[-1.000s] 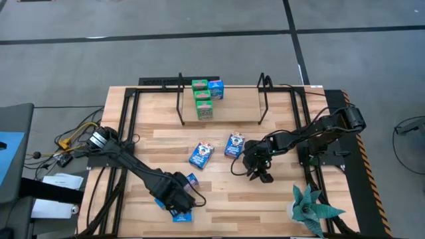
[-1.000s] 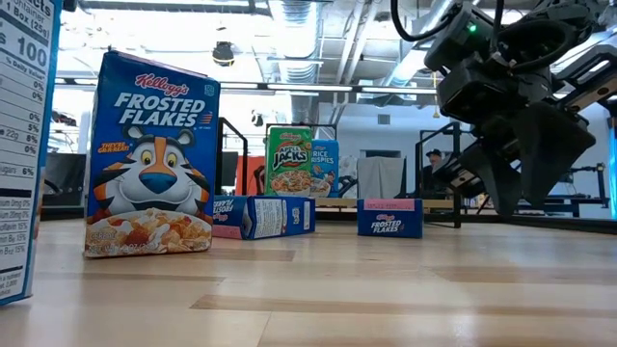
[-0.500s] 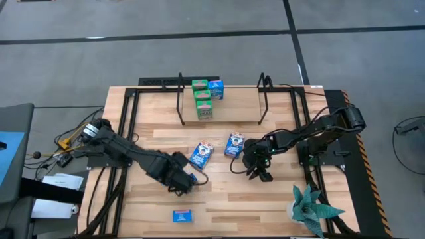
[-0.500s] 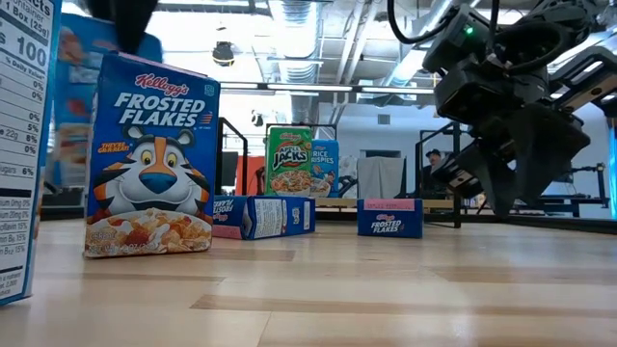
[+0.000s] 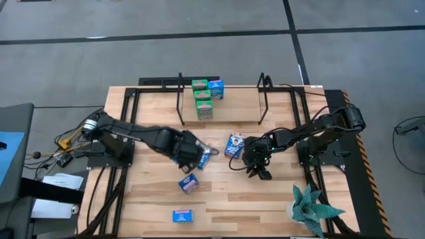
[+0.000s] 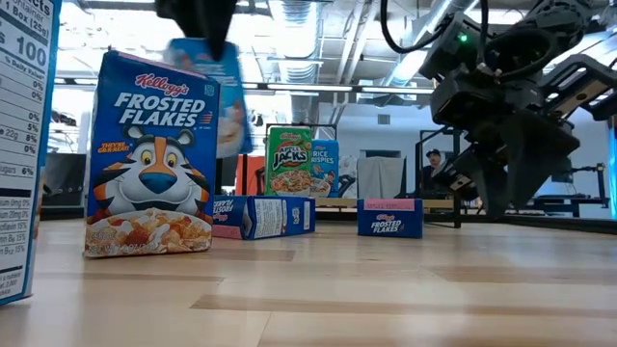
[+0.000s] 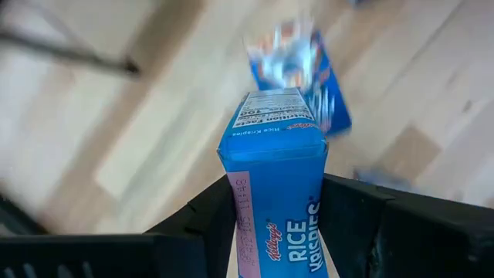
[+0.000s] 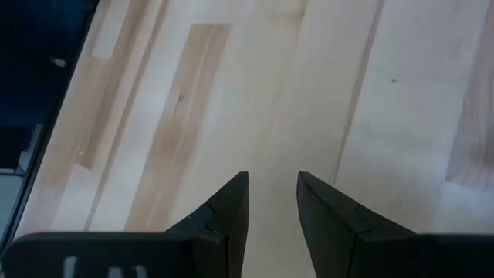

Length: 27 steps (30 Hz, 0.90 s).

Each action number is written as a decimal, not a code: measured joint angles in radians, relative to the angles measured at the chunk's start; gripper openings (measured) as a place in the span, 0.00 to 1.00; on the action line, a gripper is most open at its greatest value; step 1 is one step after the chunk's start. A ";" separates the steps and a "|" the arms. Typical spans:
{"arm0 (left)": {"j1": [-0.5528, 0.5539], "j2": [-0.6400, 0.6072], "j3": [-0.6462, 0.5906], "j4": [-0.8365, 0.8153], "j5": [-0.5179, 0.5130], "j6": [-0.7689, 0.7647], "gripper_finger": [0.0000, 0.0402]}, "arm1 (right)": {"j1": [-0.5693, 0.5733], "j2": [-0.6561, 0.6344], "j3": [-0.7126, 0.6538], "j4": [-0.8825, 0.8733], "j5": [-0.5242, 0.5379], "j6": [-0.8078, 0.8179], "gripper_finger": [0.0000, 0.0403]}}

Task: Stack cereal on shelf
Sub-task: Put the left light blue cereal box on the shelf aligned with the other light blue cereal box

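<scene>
Light blue Rice Krispies box [image 7: 276, 177] is clamped in the left end effector [image 5: 192, 151], airborne short of the shelf [image 5: 229, 109]. Right end effector [image 5: 259, 169] hovers empty, fingers slightly apart. The carried box is well above the Frosted Flakes box [image 5: 208, 153] lying near it.

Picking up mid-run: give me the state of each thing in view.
Left gripper: shut on Rice Krispies box, carried above the table.
Right gripper: open, empty, over bare table.
Shelf: four boxes on it.
Frosted Flakes box: upright.

table [image 5: 279, 199]: pale matt wood planks | cereal box [image 7: 278, 193]: glossy printed cardboard | shelf uprights [image 5: 180, 99]: black metal
</scene>
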 joint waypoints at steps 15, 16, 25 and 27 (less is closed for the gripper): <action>0.279 0.000 0.131 0.368 -0.101 0.562 0.36 | -0.020 0.000 0.000 0.001 0.019 0.065 0.34; 0.292 0.000 0.137 0.410 -0.101 0.606 0.36 | -0.021 0.000 0.000 0.003 0.020 0.068 0.34; 0.447 0.002 0.150 0.709 -0.008 0.946 0.36 | -0.026 0.000 0.000 0.000 0.025 0.107 0.34; 0.489 0.004 0.150 0.724 0.043 0.968 0.36 | -0.026 0.000 0.000 -0.001 0.028 0.113 0.34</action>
